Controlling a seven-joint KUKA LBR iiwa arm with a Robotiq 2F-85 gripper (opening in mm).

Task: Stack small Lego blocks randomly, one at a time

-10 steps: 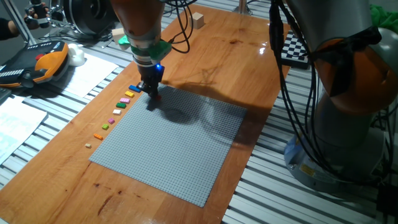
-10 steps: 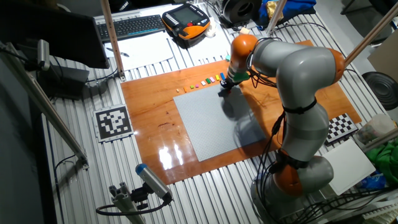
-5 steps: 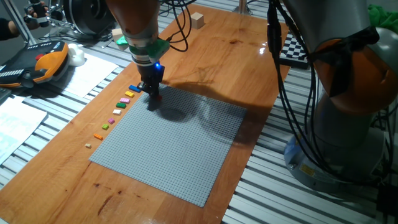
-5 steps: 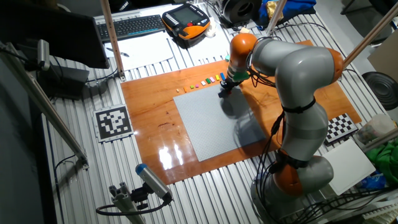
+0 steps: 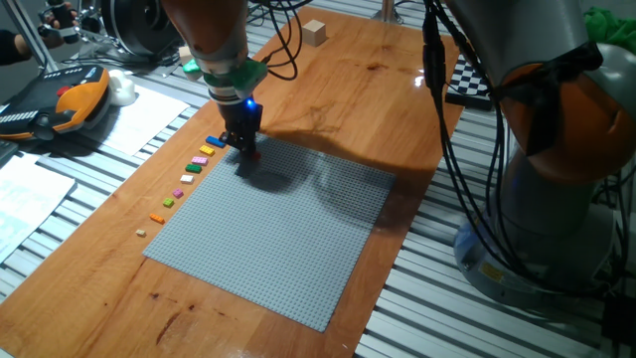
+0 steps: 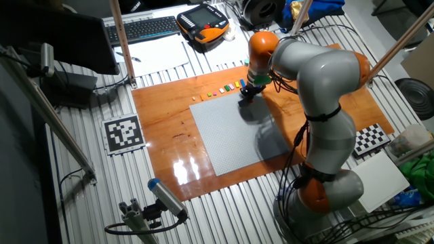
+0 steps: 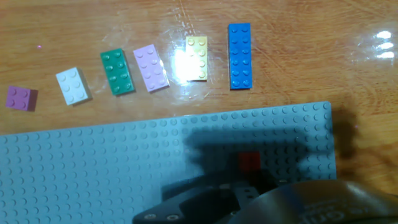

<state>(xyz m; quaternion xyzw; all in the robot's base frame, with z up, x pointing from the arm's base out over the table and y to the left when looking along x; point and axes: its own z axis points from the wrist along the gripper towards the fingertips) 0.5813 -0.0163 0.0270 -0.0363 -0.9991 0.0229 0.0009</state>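
Small Lego blocks lie in a row on the wooden table, left of the grey baseplate. The hand view shows a blue one, a yellow one, a pink one, a green one, a white one and a purple one. A red block sits on the baseplate near its corner, right at my gripper's tips. My gripper points down at that corner, beside the blue block. Its dark body hides the fingertips, so I cannot tell how the jaws stand.
A wooden cube stands at the table's far edge. An orange teach pendant and papers lie left of the table. A checkerboard is at the right. The arm's base stands to the right. A marker tag lies beside the table.
The arm's upper part has shifted slightly. The gripper's tips stay at the same corner of the baseplate, and the row of blocks has not moved.
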